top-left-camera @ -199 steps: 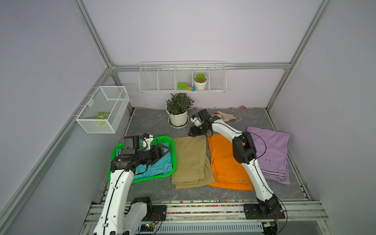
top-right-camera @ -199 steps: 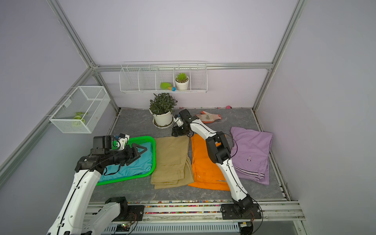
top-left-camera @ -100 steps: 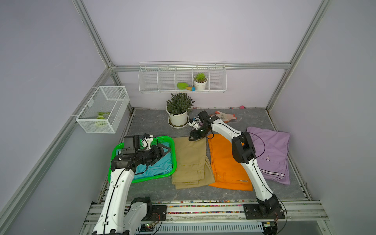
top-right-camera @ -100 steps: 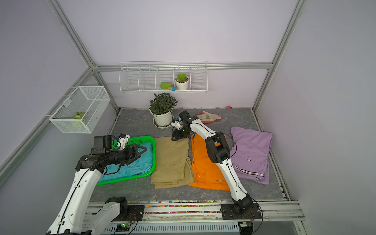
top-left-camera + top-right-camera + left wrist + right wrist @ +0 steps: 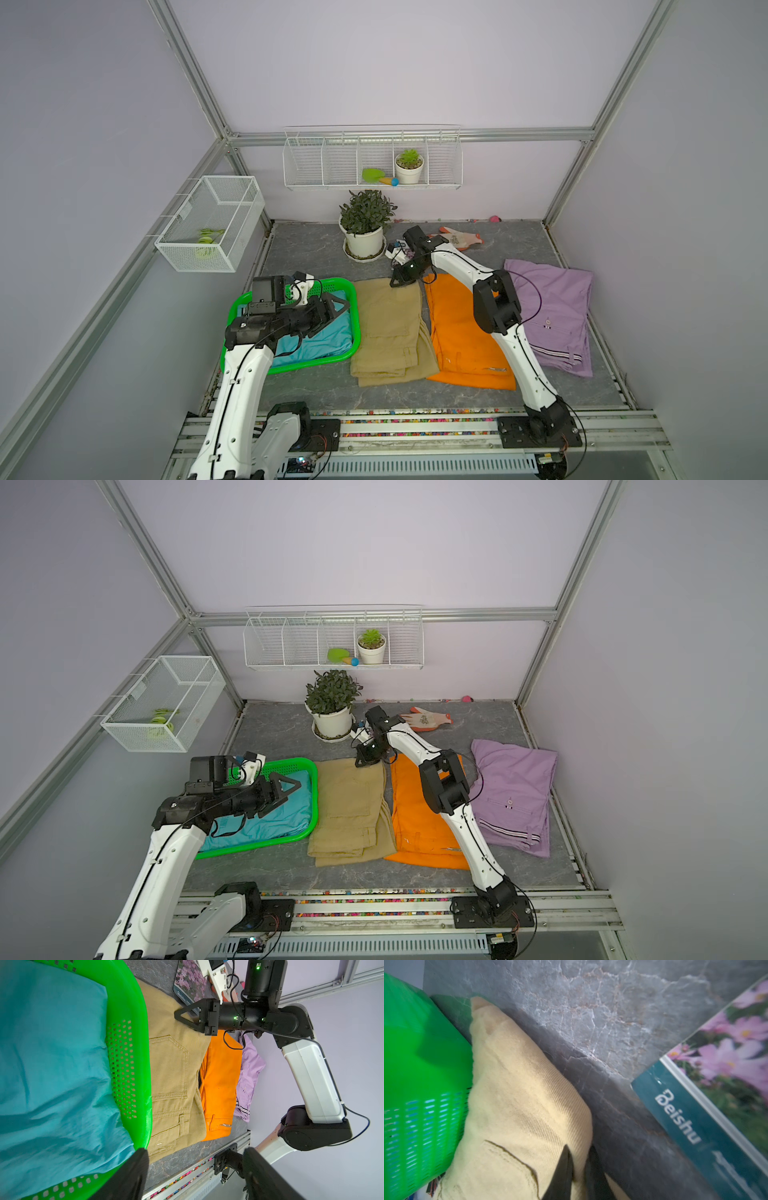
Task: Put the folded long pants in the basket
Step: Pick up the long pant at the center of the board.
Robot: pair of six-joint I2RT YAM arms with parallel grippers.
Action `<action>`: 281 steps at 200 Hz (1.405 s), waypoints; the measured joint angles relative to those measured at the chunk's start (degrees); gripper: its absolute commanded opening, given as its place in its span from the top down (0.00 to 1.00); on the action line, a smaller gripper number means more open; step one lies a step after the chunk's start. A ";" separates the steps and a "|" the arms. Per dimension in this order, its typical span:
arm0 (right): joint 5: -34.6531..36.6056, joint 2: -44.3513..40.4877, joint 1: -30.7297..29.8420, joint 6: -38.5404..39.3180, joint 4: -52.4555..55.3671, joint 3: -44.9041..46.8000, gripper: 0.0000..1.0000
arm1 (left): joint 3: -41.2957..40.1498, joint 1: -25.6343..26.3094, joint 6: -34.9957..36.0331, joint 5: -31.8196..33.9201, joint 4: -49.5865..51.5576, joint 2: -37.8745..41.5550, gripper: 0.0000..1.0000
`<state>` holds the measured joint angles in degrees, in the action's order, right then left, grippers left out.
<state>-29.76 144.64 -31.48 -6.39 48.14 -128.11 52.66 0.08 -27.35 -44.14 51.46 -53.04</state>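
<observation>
Four folded long pants are lying in front of you. The teal pair [image 5: 328, 336] is sitting in the single green basket [image 5: 332, 283], while the khaki pair [image 5: 390, 328], orange pair [image 5: 457, 332] and lilac pair [image 5: 552, 299] are lying side by side on the bench [image 5: 307, 249].

Two white wire baskets are hanging on the walls, the side basket [image 5: 212, 224] and the back basket [image 5: 332, 166]. Two potted plants are standing, the larger plant [image 5: 365, 224] on the bench and the small succulent [image 5: 409, 160] in the back basket. One orange-and-white glove [image 5: 457, 240] is lying near the back wall.

Grey marbled sheeting is covering the bench, and lilac walls with aluminium framing are enclosing it.

Your right jaws are clenching the far edge of the khaki pair. Your left jaws are hanging released over the basket, gripping nothing.

Only the wrist views are showing you clearly a flower-printed packet [image 5: 716, 1084] lettered "Beishu", lying on the bench near that edge.
</observation>
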 measured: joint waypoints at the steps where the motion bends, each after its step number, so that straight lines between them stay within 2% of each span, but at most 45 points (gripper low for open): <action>1: 0.07 -0.15 0.00 -0.09 0.02 0.09 1.00 | 0.00 0.00 -0.02 -0.13 -0.02 0.00 0.24; 20: 3.13 -6.21 0.02 -2.62 -0.85 4.46 1.00 | 0.00 0.04 -0.59 -2.32 -0.61 0.20 0.25; 48: 10.67 -19.93 1.22 -6.95 -3.43 15.17 1.00 | 0.07 1.05 -2.16 -4.90 -2.21 0.37 0.25; 73: 16.61 -31.26 6.34 -11.74 -8.44 26.99 1.00 | 0.07 4.59 -4.26 -5.14 -4.04 0.37 0.24; 94: 18.95 -36.41 14.08 -16.11 -13.49 37.79 1.00 | 0.07 9.97 -7.10 -3.78 -6.38 0.24 0.24; 114: 19.78 -37.68 21.09 -19.61 -17.77 47.67 1.00 | -0.31 16.83 -11.15 -0.98 -10.56 -0.70 0.23; 139: 19.30 -37.90 24.35 -22.32 -22.29 56.61 1.00 | -1.86 26.51 -16.74 3.93 -17.09 -4.90 0.23; 159: 18.99 -39.52 24.17 -23.15 -24.85 59.63 1.00 | -2.49 32.11 -21.00 7.34 -22.38 -11.93 0.25; 180: 18.69 -42.10 23.98 -23.58 -26.62 60.85 1.00 | -2.25 34.97 -24.59 11.91 -25.94 -20.48 0.27; 204: 18.12 -43.82 23.96 -23.71 -27.67 61.44 1.00 | 0.46 35.45 -26.84 18.91 -24.94 -28.98 0.25; 226: 17.70 -44.11 23.96 -23.80 -27.89 61.46 1.00 | 6.34 35.10 -27.89 24.94 -22.86 -36.33 0.26; 281: 17.44 -44.11 23.96 -23.80 -27.89 61.57 1.00 | 11.52 34.56 -28.55 27.45 -26.56 -51.04 0.30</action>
<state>-12.32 100.53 -7.53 -30.20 20.25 -66.54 64.18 34.63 -55.90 -16.69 24.91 -104.07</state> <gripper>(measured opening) 0.133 0.697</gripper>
